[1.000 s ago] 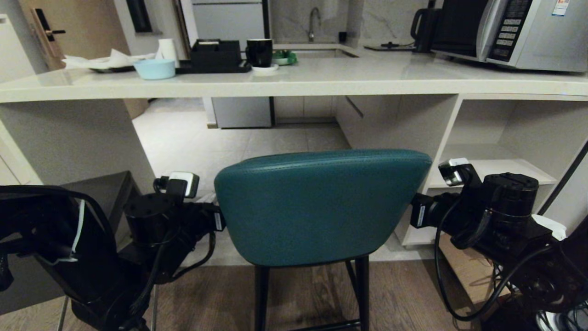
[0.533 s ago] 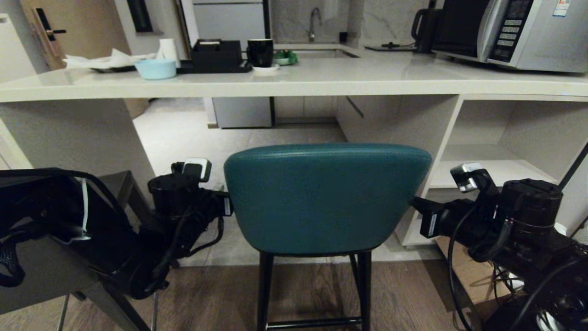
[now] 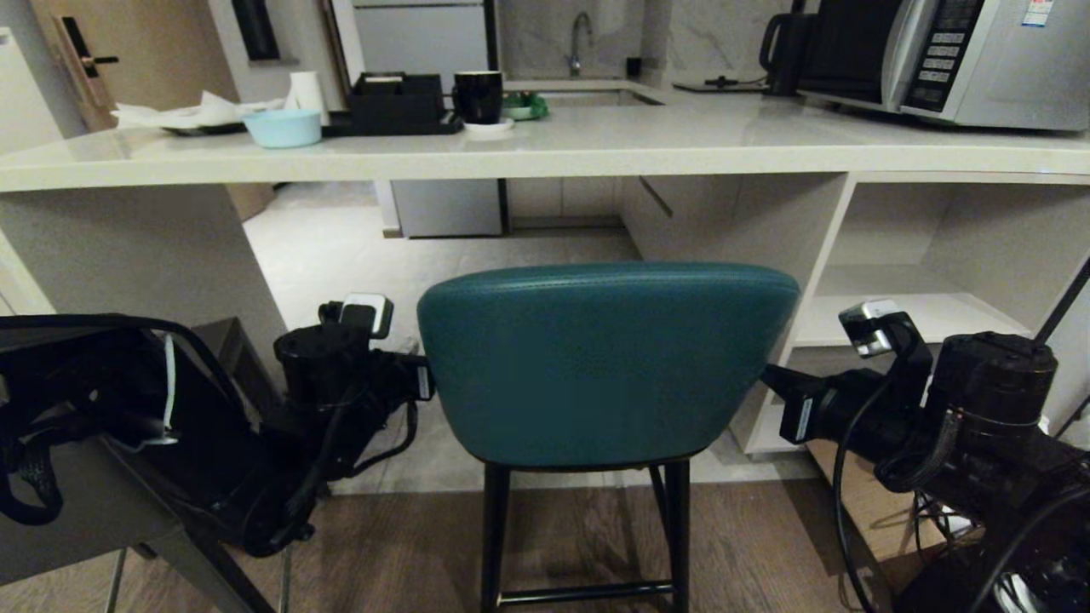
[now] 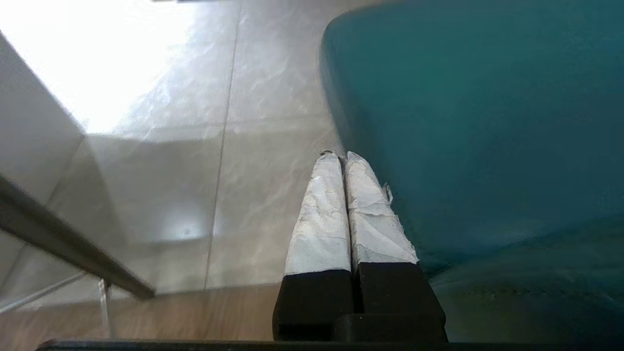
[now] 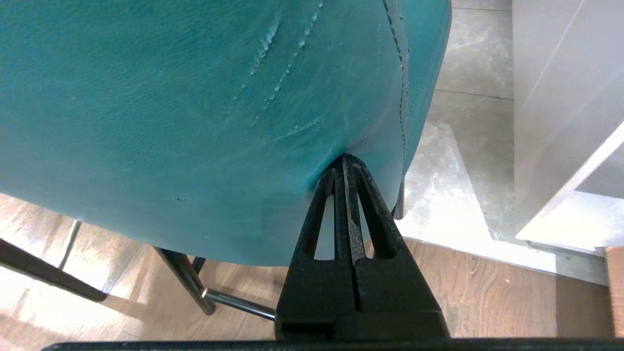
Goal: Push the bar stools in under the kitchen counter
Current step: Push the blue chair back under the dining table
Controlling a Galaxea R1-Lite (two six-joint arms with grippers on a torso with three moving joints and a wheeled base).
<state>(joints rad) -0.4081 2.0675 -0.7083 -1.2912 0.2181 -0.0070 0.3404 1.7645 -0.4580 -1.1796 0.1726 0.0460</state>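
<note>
Kitchen counter (image 3: 545,153) is spanning the 12 o'clock side, microwave (image 3: 962,60) sitting at its 2 o'clock end. Teal bar stool (image 3: 605,362) is standing dead centre, short of the counter edge. Left gripper (image 4: 340,156) is sitting at the backrest's 9 o'clock edge, fingers (image 4: 321,214) clenched, empty. Right gripper (image 5: 345,158) is pressing into the padding at 3 o'clock, fingers (image 5: 360,195) clenched on nothing. Dark grey stool (image 3: 77,511) is sitting at 8 o'clock.
</note>
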